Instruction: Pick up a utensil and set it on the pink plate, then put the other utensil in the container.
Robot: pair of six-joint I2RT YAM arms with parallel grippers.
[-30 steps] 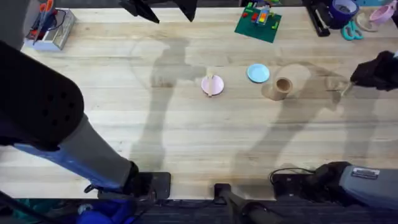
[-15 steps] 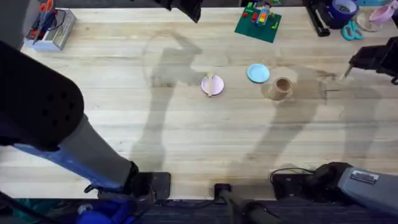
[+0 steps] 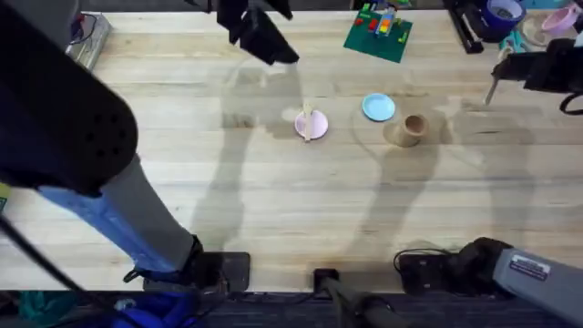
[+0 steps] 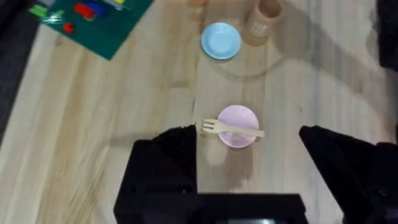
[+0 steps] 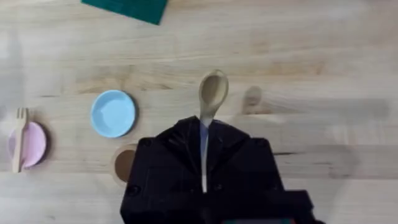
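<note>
Right hand [image 5: 203, 163] grips the pale wooden spoon [image 5: 210, 99]; it should descend vertically, centred over the tan cylindrical cup [image 3: 414, 126].

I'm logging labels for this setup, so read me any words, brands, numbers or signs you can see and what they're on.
None can be read.
White label on the right arm's base: print too small to read.
Pink plate, blue plate, container, fork, spoon: no markings visible.

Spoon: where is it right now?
The spoon is gripped in the right hand, lifted at the table's far right in the overhead view, right of the brown cup.
</note>
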